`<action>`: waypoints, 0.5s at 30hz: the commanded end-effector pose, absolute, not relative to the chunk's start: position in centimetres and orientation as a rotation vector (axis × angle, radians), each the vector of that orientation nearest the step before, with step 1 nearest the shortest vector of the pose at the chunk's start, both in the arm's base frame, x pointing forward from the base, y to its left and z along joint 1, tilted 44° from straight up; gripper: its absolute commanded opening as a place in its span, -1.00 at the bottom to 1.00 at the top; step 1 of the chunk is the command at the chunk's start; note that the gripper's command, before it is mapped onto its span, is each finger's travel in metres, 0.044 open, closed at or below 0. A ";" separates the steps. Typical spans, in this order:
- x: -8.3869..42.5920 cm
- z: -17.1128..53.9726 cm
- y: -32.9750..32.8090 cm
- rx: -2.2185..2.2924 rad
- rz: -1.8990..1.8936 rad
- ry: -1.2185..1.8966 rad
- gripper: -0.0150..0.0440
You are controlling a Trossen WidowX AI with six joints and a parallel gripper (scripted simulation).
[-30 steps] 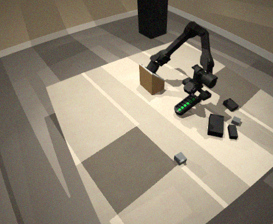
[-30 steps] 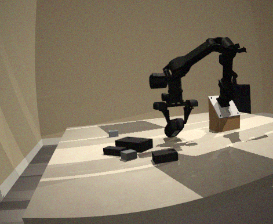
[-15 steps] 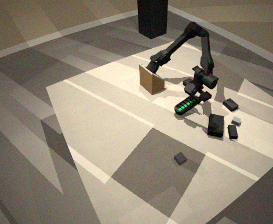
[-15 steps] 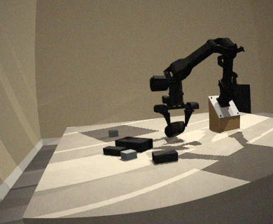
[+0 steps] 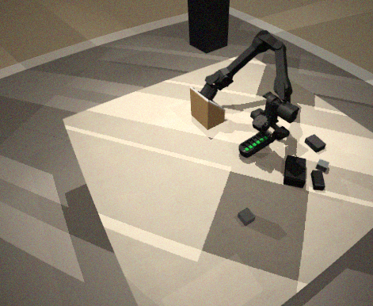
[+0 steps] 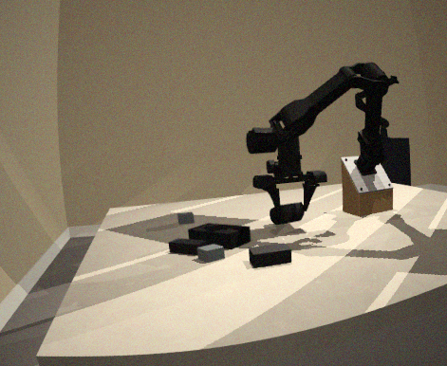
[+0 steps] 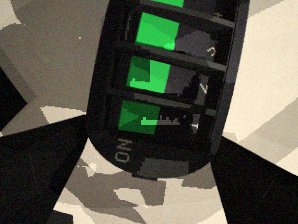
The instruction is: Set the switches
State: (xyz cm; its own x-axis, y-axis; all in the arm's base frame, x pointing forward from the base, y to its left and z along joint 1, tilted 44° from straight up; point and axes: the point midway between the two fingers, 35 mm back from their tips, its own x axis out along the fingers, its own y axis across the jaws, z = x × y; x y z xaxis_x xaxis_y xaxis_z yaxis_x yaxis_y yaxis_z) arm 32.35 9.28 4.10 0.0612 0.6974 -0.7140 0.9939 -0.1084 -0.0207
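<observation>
The dark grey controller unit (image 5: 245, 153) (image 6: 281, 215) (image 7: 162, 167) is held a little above the bench, lying across the fingers with its long side nearly level. My gripper (image 5: 271, 136) (image 6: 290, 209) (image 7: 150, 132) is shut on it near one end, with a finger on each long side. In the wrist view, switch 1 (image 7: 139, 117), switch 2 (image 7: 157, 77) and switch 3 (image 7: 157, 31) show with part of a fourth. Their green ends are on the side of the ON mark. Shadows make the rocker tilts hard to tell. The underside label is hidden in every view.
A large black block (image 5: 294, 176) (image 6: 216, 234), a small black block (image 5: 317, 181) and a light grey cube (image 5: 322, 165) (image 6: 211, 253) stand close together. A dark block (image 5: 315, 143) (image 6: 270, 256) is near them. Another grey cube (image 5: 246, 216) (image 6: 185, 218) stands apart. A wooden arm base (image 5: 207, 112) (image 6: 359, 203) stands behind.
</observation>
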 end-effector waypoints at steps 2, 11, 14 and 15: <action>32.1 3.6 9.5 1.856 -0.825 1.681 0.65; 32.2 3.3 10.1 1.857 -0.824 1.681 0.65; 32.2 3.2 10.3 1.857 -0.824 1.681 0.65; 32.2 3.2 10.4 1.857 -0.824 1.681 0.65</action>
